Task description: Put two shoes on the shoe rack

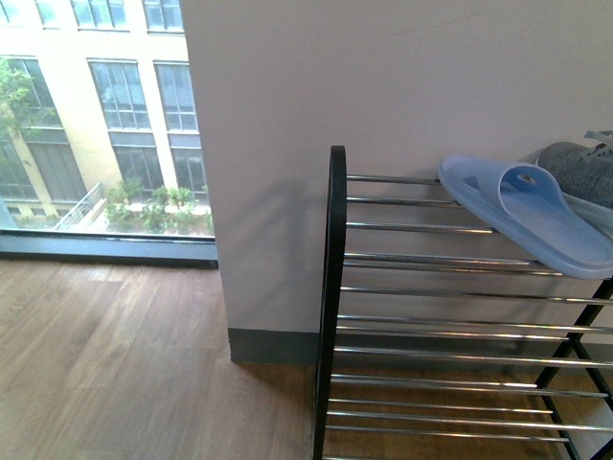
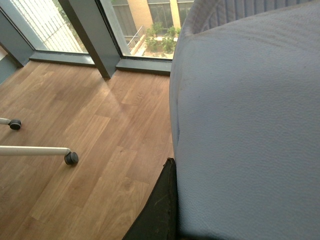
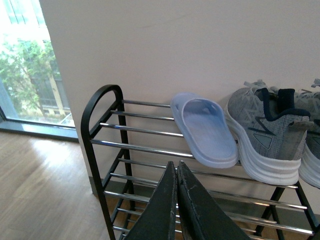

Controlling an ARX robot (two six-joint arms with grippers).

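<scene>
Grey knit sneakers and a pale blue slide sandal on the top tier of a black-framed chrome-bar shoe rack.

In the right wrist view, the shoe rack [image 3: 102, 145] stands against a white wall; one grey sneaker [image 3: 262, 135] with a thick white sole sits at the right of frame, touching the blue slide [image 3: 205, 130], and a second sneaker [image 3: 312, 150] shows at the right edge. The right gripper [image 3: 176, 200] at bottom centre has its dark fingers pressed together, empty. The left gripper [image 2: 160, 205] shows one dark finger beside a pale grey upholstered seat [image 2: 250, 135]; the gripper is shut.
</scene>
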